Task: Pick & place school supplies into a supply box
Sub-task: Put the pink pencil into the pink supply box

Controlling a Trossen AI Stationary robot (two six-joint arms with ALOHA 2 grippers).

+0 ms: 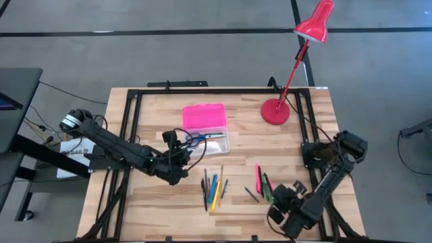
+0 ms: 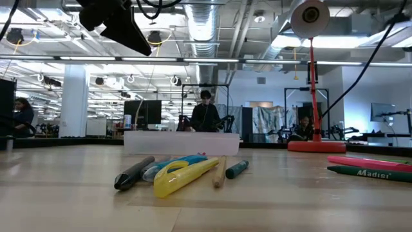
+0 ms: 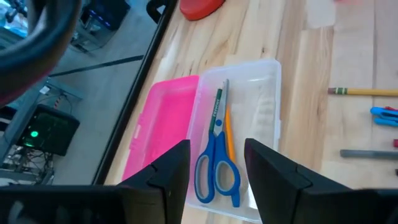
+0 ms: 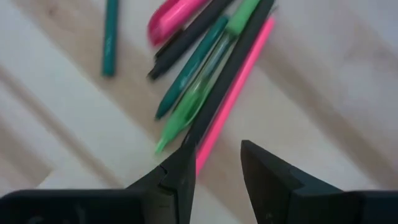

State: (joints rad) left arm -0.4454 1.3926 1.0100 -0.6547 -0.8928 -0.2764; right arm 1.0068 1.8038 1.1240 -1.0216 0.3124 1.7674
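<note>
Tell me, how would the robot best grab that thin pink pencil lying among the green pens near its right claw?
Probably from straight above, at the pink pencil's near end, which juts past the green pen. It lies flat on the table, pressed against a dark pen along its upper length, so only that end leaves room. The open right gripper hangs over that end, fingers either side.

pink lid [image 3: 163,127], blue-handled scissors [image 3: 217,168], red lamp [image 1: 297,61]

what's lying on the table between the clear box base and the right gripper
In the high view, two loose groups lie between the box base and the right gripper: mixed pens and pencils, then pink and green markers. Otherwise bare wood, save a lone dark green crayon between the groups.
</note>
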